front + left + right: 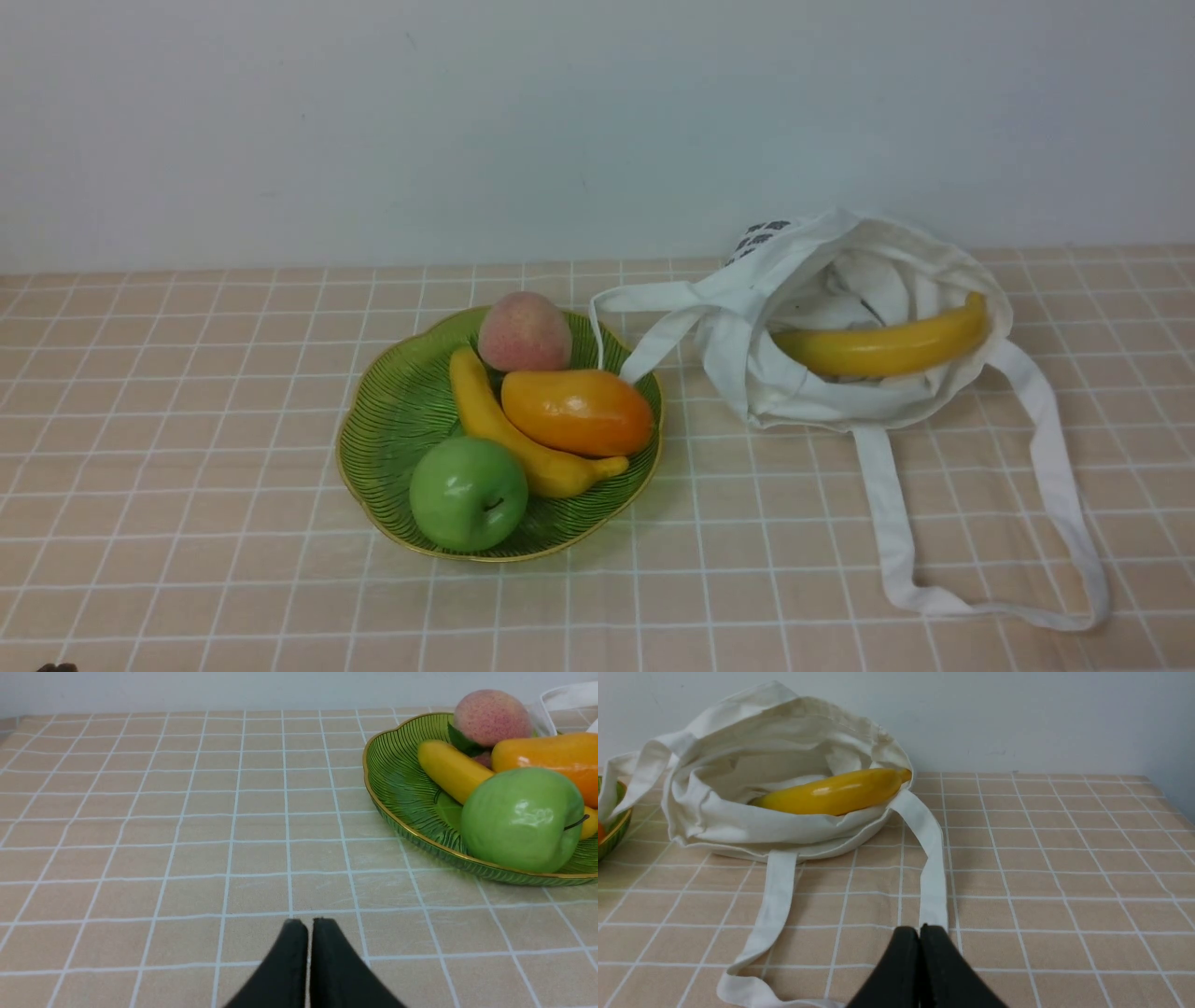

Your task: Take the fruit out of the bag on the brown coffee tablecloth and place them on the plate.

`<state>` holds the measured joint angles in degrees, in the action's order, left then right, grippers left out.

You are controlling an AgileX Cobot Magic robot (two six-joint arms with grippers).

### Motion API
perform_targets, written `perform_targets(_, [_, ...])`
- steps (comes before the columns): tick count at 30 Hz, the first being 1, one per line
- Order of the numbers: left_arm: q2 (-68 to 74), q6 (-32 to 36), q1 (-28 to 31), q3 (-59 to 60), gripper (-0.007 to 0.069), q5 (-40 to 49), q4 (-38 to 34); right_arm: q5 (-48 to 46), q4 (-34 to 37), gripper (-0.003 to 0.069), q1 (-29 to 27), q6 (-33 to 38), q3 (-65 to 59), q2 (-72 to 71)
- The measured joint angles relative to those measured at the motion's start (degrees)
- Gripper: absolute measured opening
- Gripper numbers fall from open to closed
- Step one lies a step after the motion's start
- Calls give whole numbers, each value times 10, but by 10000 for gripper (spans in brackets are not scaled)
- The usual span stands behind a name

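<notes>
Front view shows the brown coffee tablecloth [187,467] covering the tabletop, with the plate [392,420] left of centre in the frame and the bag [794,373] to its right. On the plate lie a mango [577,412], a banana [485,420] beside it and partly under it, a green apple [468,494] at the plate's lower edge, and a pink peach [524,331] at its upper edge. One white strap of the bag [644,303] reaches across to the plate's right rim. The bag lies on its side with its mouth open, and a second banana [882,347] rests inside it, stretching across the opening. Another long strap [1055,485] loops toward the lower right of the frame.

Left wrist view shows the left claw [308,924] at the bottom centre, its two black fingers clenched together with only a thin slit between them and nothing held, above bare checked cloth. The plate sits at the upper right of that frame, well apart from the claw.

Right wrist view shows the right claw [920,929] at the bottom centre, likewise clenched and empty, its tips just beside the end of the bag's strap [931,858]. The bagged banana [831,794] appears in the upper left of this frame, lying in the open mouth of the bag [738,826].
</notes>
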<state>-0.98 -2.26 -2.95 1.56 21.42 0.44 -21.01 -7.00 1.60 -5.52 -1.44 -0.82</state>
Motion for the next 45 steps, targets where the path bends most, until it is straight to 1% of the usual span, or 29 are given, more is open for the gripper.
perform_targets(45, [0, 0, 0, 0, -8, 0, 0, 0, 0, -13, 0, 0, 0, 0])
